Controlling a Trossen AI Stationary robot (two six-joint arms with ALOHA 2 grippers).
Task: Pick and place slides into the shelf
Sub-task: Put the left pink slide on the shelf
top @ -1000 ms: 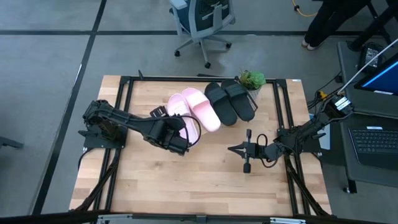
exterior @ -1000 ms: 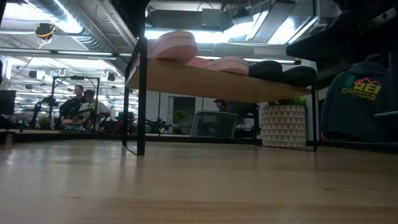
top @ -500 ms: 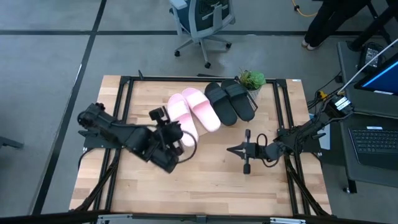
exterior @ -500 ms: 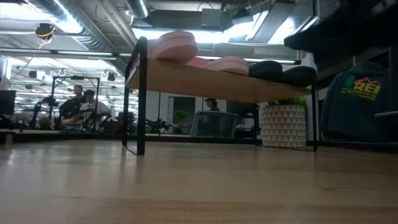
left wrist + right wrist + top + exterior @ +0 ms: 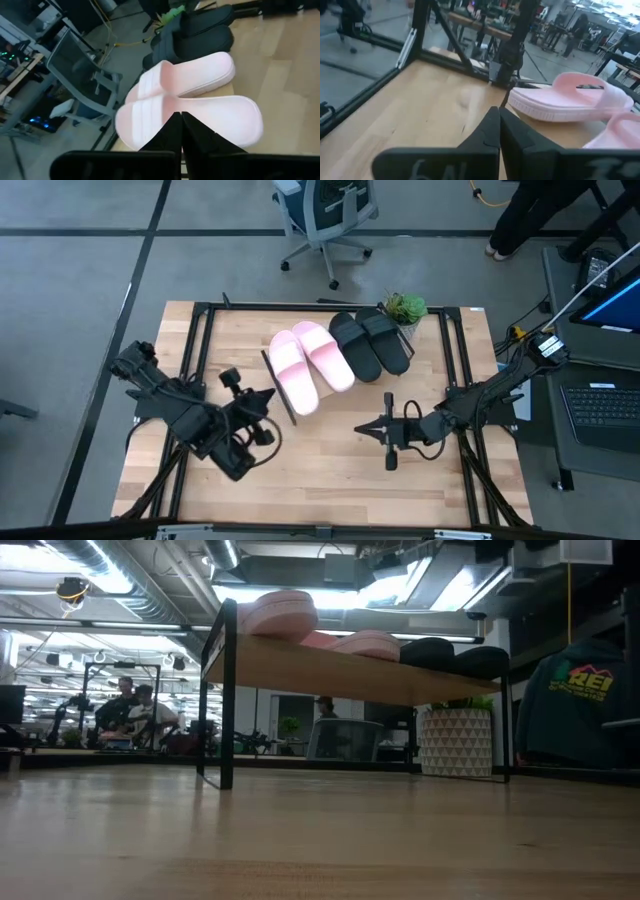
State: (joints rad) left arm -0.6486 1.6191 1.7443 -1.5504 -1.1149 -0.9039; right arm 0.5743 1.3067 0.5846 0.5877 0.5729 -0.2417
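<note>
My left hand (image 5: 262, 402) hangs over the worktop (image 5: 330, 470), near the left end of the shelf (image 5: 283, 390) and apart from it. Its fingers (image 5: 172, 135) are pressed together and hold nothing. My right hand (image 5: 368, 428) is above the middle of the worktop, in front of the shelf and pointing left. Its fingers (image 5: 492, 127) are also pressed together and empty.

All four slides lie side by side on the slanted shelf at the far side of the worktop. The pink pair (image 5: 310, 363) takes the left half. The black pair (image 5: 371, 344) takes the right half, just beside the pink pair. In the low view the shelf stands raised on its black end rod (image 5: 228, 695). A potted plant (image 5: 405, 308) stands at the shelf's far right end.
</note>
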